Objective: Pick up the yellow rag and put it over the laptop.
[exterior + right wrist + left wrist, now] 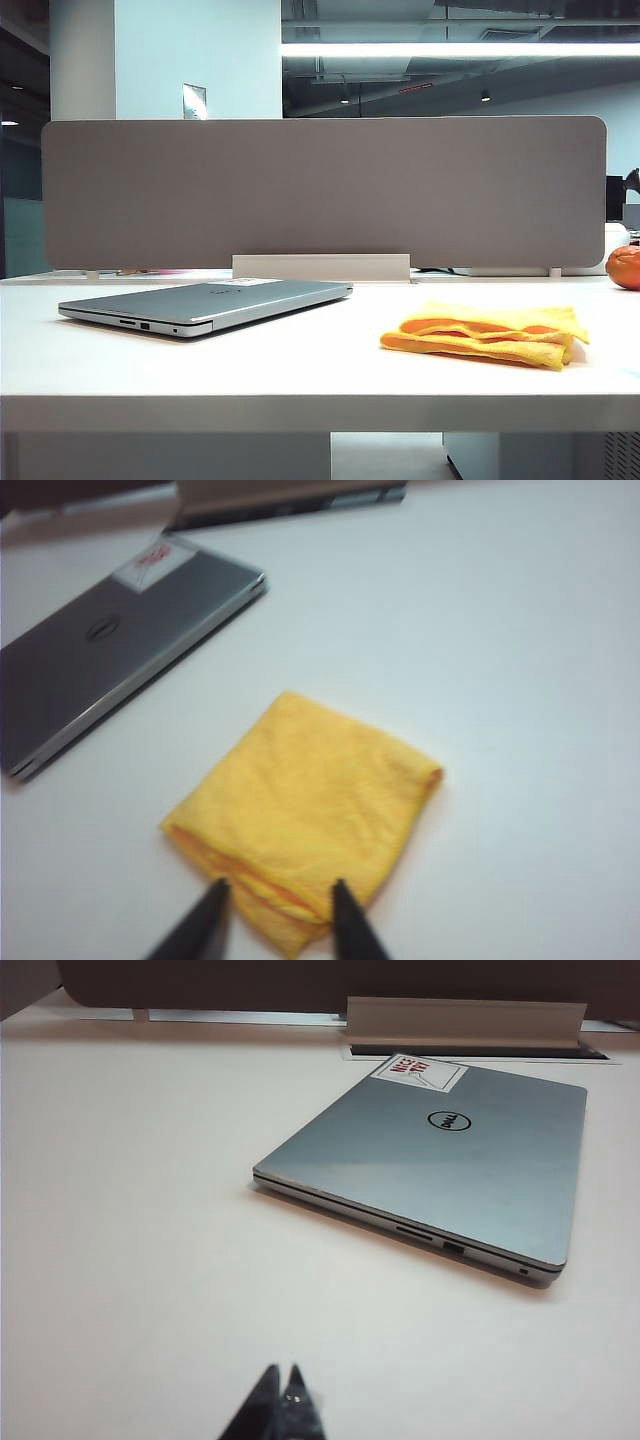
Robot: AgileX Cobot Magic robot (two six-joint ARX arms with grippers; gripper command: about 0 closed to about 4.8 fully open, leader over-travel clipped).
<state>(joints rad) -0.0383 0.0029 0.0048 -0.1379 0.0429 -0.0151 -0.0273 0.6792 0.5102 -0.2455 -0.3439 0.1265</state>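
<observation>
White table (pixel 300 370) under office lights, a grey divider panel (pixel 320 190) standing behind it — the closed laptop (pixel 440 1165) lies flat well ahead of the left gripper (pixel 280 1385), whose jaws are pinched together with nothing between them. Over to the right gripper (pixel 277 900) — its jaws stand parted and empty, still well above the table and short of the folded yellow rag (pixel 305 805), which lies flat on the table apart from the laptop, an orange fruit (pixel 624 267) far off at the table's back corner.

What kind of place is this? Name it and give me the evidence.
Most likely an open-plan office: a white desk backed by a grey divider panel, a closed laptop on it, and strip lighting under an exposed ceiling.
</observation>
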